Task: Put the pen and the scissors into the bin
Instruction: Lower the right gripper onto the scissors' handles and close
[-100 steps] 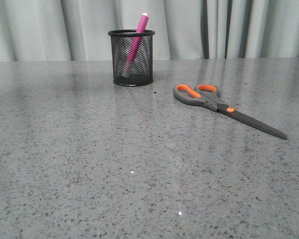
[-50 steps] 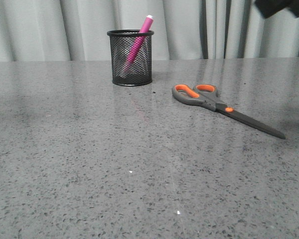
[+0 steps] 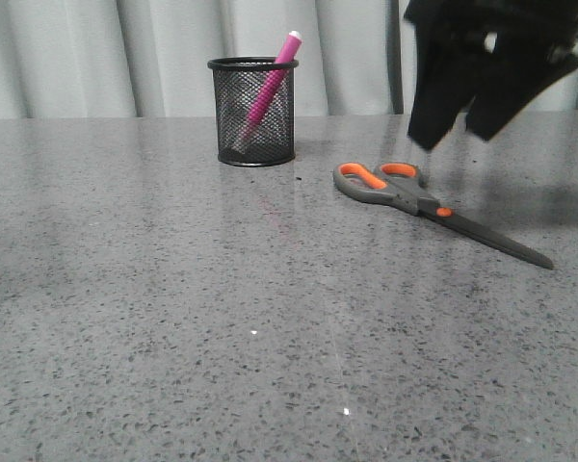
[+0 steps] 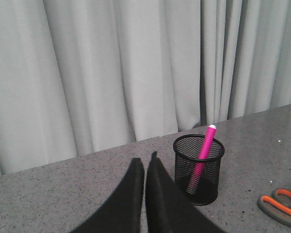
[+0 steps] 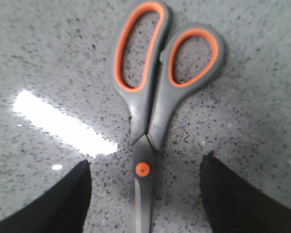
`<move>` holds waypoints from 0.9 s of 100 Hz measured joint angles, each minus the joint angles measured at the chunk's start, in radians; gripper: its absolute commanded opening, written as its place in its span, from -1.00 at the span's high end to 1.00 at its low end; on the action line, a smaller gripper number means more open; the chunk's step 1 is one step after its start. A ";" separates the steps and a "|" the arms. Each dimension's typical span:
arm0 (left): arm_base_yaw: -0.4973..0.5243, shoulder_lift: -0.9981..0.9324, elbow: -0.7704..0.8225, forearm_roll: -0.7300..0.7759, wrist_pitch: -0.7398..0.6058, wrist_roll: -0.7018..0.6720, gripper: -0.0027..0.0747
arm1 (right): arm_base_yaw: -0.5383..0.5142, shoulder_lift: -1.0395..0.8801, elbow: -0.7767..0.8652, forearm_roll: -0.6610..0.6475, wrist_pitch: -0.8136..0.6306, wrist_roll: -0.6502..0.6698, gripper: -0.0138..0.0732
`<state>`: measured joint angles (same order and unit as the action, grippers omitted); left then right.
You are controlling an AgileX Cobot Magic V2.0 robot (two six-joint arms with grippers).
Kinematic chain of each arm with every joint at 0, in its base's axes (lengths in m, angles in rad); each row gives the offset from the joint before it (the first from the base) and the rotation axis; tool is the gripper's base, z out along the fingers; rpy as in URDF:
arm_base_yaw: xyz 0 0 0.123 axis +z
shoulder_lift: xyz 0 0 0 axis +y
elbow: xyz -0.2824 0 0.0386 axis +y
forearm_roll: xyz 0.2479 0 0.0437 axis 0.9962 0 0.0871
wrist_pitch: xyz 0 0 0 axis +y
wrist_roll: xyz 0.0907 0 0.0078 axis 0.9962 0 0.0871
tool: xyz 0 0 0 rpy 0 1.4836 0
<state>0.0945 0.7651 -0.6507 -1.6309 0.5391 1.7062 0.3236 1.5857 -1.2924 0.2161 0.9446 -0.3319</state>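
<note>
Right gripper [image 3: 458, 130] hangs above the scissors [image 3: 419, 200], fingers spread wide on either side of the orange pivot, gripping nothing. Left gripper [image 4: 144, 167] has its fingers pressed together, empty. Scissors lie flat, blades closed, toward the table's [image 3: 173, 318] right edge. Pen [image 3: 267, 84] leans inside the bin [image 3: 253, 111] near the far edge
</note>
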 measured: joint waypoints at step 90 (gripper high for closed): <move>-0.062 -0.005 0.004 -0.009 0.000 0.020 0.98 | 0.051 0.136 -0.003 -0.065 -0.107 0.003 -0.31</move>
<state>0.0325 0.7597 -0.6465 -1.6396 0.5390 1.7261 0.3746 1.7216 -1.2950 0.1507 0.8375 -0.3290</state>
